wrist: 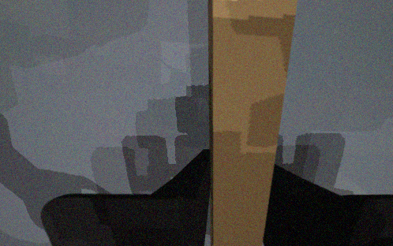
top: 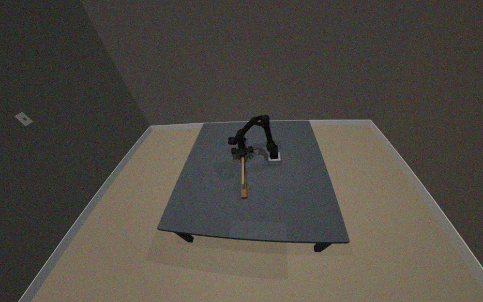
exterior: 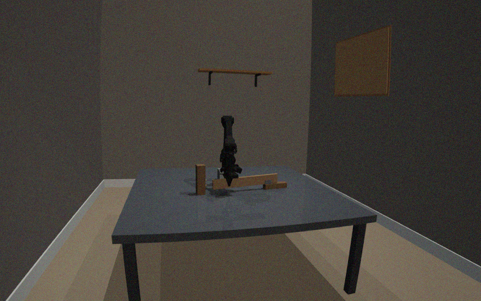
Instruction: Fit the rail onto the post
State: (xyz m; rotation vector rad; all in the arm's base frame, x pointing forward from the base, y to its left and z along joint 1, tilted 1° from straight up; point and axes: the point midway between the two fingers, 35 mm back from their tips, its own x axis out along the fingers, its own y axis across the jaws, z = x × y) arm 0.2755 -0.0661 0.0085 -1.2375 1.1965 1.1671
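Observation:
The long wooden rail [top: 243, 172] [exterior: 248, 181] [wrist: 245, 98] lies along the grey table [top: 284, 199] [exterior: 248, 220]. Its far end rests on the low footboard block [exterior: 278, 185]. The rail slopes down toward its near end, which stops a short gap in front of the upright wooden post [exterior: 200, 179]. My gripper [top: 242, 153] [exterior: 228, 182] [wrist: 224, 155] is shut on the rail close to that near end, one black finger on each side. The pegs are too small to make out. In the top view the arm hides the post.
The arm's base [top: 274, 158] stands on the table to the right of the post in the top view. A wall shelf [exterior: 234, 72] and a wooden board [exterior: 361, 63] hang well above and behind the table.

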